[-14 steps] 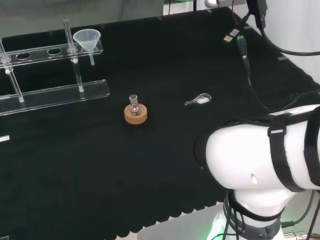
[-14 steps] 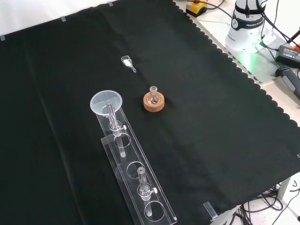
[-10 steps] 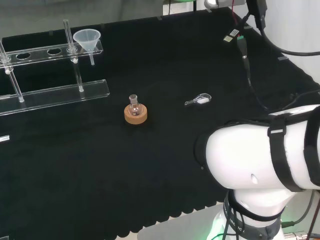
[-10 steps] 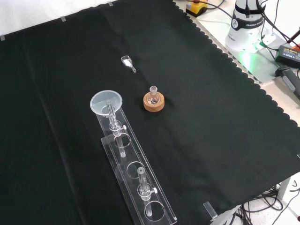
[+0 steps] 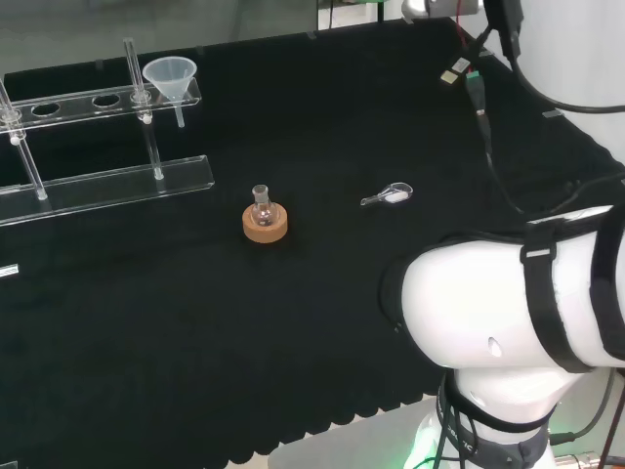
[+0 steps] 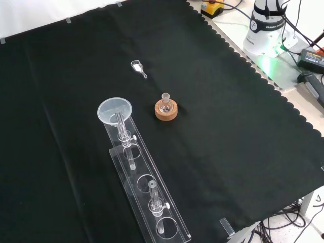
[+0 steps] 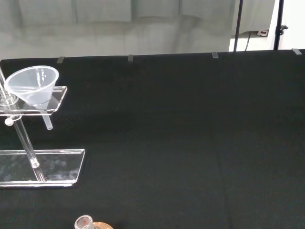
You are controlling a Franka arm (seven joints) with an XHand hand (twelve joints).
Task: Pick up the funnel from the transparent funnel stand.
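The funnel point(image 5: 170, 76) sits upright in the end hole of the clear stand point(image 5: 107, 181), its wide mouth resting on the stand's upper plate and its stem hanging down through the hole, clear of the base plate below. In the front view the funnel point(image 6: 115, 111) is at the far end of the stand point(image 6: 147, 202), and the other holes along the upper plate show nothing in them. Two thin clear posts join the upper plate to the base plate.

Taking the stand as the landmark: in the head view a small flask point(image 5: 261, 204) on a cork ring point(image 5: 265, 223) stands on the black cloth of the tabletop point(image 5: 322, 117) in front of the stand's funnel end, near it but apart. In the front view the flask point(image 6: 165, 102) and cork ring point(image 6: 166, 111) lie to the right of the funnel end. A small clear scoop point(image 5: 389, 194) lies farther from the stand, beyond the flask on the same side; in the front view the scoop point(image 6: 137, 67) lies beyond the funnel end.

In the wrist view the funnel point(image 7: 32, 86) sits in the stand point(image 7: 40, 167), with the flask's neck point(image 7: 84, 222) at the picture's edge.

Whether the robot hand's fingers are apart or together I cannot tell.
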